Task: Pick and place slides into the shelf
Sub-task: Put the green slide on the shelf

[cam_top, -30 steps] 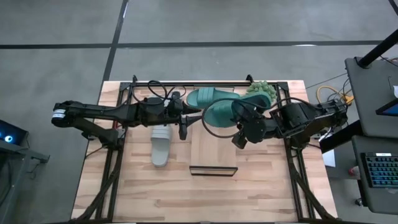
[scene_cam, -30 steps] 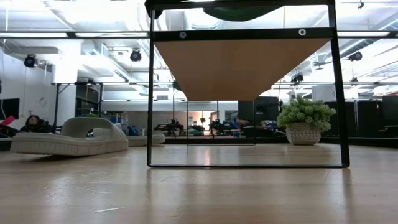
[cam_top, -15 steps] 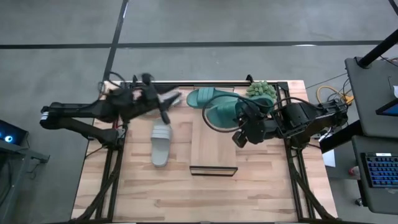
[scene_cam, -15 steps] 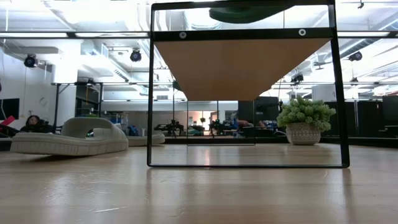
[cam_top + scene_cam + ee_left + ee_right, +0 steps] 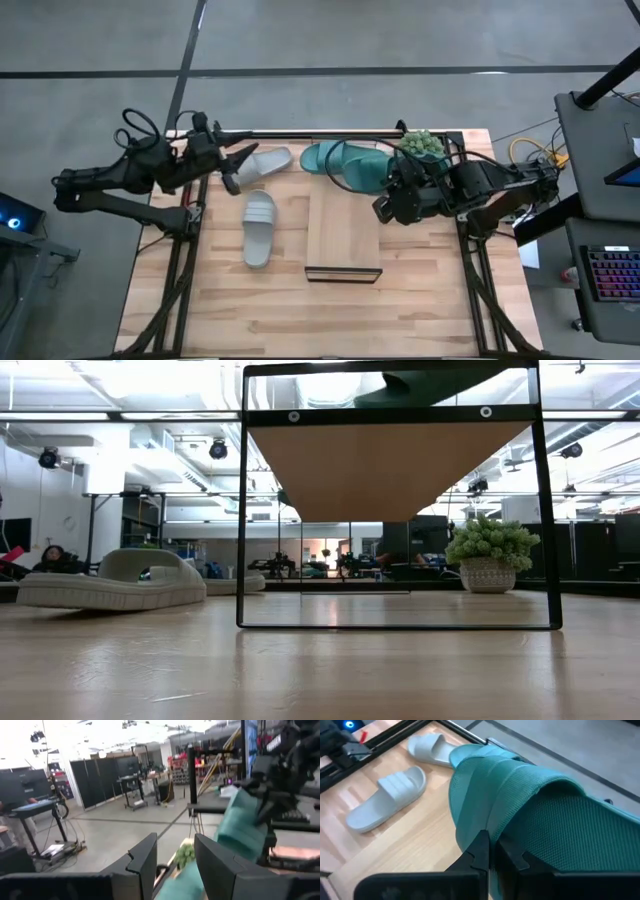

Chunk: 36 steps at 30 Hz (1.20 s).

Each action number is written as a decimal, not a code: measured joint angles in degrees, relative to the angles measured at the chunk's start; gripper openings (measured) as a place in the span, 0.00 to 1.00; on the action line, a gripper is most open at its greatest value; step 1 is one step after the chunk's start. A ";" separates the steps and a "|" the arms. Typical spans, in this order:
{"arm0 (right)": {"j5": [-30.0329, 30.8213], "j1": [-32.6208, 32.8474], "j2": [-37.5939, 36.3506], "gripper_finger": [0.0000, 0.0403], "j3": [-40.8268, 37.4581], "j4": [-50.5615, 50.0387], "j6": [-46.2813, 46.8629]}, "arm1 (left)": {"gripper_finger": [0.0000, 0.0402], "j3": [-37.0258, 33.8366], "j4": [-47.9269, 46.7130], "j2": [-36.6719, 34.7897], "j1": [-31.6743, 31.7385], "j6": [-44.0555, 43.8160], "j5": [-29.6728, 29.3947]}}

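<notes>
My right gripper (image 5: pixel 382 200) is shut on a dark teal slide (image 5: pixel 360 170), held in the air over the far end of the shelf (image 5: pixel 343 235), a light-wood plank with a dark frame edge. In the low view this slide (image 5: pixel 430 382) shows tilted above the shelf's top bar (image 5: pixel 390 415). A second teal slide (image 5: pixel 322 155) lies on the shelf at its far end. One light grey slide (image 5: pixel 265 160) lies near the far left corner and another (image 5: pixel 258 228) left of the shelf. My left gripper (image 5: pixel 238 168) stands open beside the far grey slide, with nothing between its fingers (image 5: pixel 145 865). My right gripper pinches the teal slide at the edge of its wide ribbed strap (image 5: pixel 492 832) between its two fingers (image 5: pixel 480 851). The fingers come slanting down from the table's right side. The slide is lifted clear of the table and shelf and sits tilted.
A potted green plant (image 5: pixel 420 143) stands at the far right, close behind my right arm. A dark rail (image 5: pixel 320 132) runs along the table's far edge. Bare wood lies near the front edge (image 5: pixel 330 320).
My left gripper has drawn back from the middle of the table toward the far left corner, rising and rolling as it went. My right gripper has rolled in place, and the teal slide it holds has tipped from level to tilted.
</notes>
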 joint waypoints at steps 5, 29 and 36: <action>-0.36 -1.74 -0.20 0.02 -0.02 0.02 1.25 | 0.29 0.00 -4.20 -2.26 0.00 -0.02 -0.23; -6.80 -4.48 -1.31 0.02 -0.60 2.88 6.72 | 0.29 -0.21 -23.76 -5.99 0.04 0.02 -0.20; -12.15 -4.40 -1.31 0.02 -1.79 13.45 5.28 | 0.29 -0.86 -24.09 -8.45 0.04 0.04 -0.20</action>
